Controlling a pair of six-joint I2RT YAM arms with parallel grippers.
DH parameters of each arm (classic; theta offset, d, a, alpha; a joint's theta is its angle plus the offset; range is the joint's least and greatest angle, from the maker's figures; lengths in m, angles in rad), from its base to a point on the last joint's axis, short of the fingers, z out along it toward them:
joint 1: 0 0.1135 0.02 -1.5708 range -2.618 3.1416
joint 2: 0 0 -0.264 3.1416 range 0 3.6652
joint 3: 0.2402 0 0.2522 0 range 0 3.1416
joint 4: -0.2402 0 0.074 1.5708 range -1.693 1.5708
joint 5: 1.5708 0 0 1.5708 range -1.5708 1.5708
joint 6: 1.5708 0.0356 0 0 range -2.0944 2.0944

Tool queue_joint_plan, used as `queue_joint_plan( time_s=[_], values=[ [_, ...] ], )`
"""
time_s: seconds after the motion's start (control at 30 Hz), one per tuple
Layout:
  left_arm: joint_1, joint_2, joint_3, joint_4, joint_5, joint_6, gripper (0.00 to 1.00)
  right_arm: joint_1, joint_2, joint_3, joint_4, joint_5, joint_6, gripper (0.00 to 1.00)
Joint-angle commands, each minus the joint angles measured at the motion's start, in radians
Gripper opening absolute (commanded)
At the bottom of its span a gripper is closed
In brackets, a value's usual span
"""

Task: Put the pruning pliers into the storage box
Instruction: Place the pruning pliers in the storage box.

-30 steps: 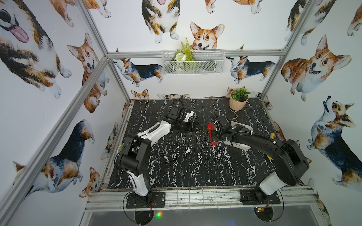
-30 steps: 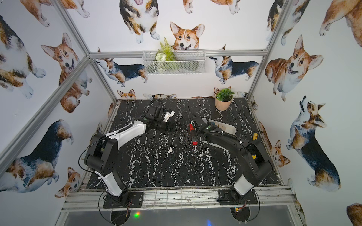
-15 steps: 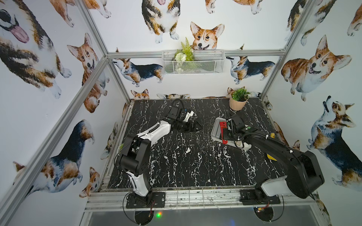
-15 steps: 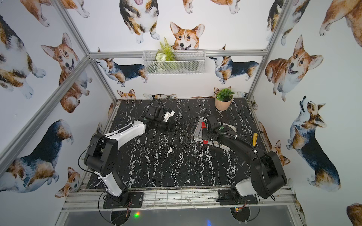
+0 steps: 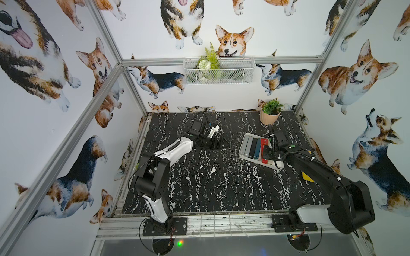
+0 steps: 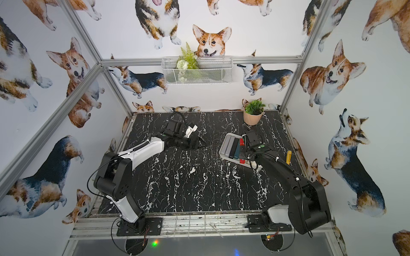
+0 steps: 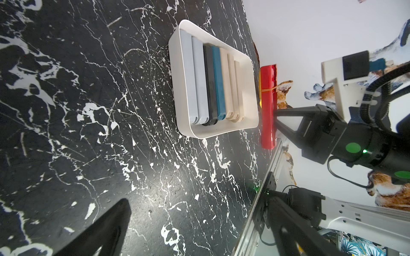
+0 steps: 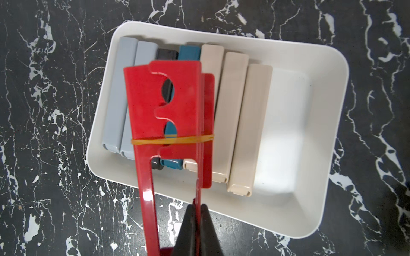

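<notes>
The right gripper [image 8: 197,209] has its jaws pressed tight on the red pliers [image 8: 168,106], pinching one thin arm of the tool at its handle end. A yellow band [image 8: 173,140] runs round the tool's middle.

A second ago this gripper carried the red pliers over the bare table [image 5: 210,177], nearer the middle and clear of the box. Half a second ago it had already passed the box's rim on that side. Now it hangs further over the box [image 8: 288,133]. The red pliers sit raised above the row inside rather than lying in it, and from the wrist they cover most of the black pliers [image 8: 166,54] and the teal pliers [image 8: 189,53].

The arm has swung aside, so the row shows plainly in both top views, where a second ago it was mostly hidden. Seven tools lie flat, side by side. There are two grey pliers [image 8: 116,95] against one wall, then the black, the teal, and three beige pliers [image 8: 255,133]. Beyond the beige ones the box floor is bare.

The left gripper [image 5: 223,141] lies low over the table, well apart from the box, and has not shifted in the last second. I cannot tell whether its jaws are spread or closed.
</notes>
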Motion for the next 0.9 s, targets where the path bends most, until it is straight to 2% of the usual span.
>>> queue_joint_plan(
  time_s=[0.0,0.87],
  values=[
    [-0.001,-0.006,0.000,0.024,-0.001,0.020,1.00,-0.038,-0.021,-0.020,-0.003,-0.014,-0.024,0.00],
    [-0.001,-0.006,-0.006,0.062,0.026,0.007,1.00,-0.247,0.026,-0.065,0.061,-0.096,-0.103,0.00]
  ],
)
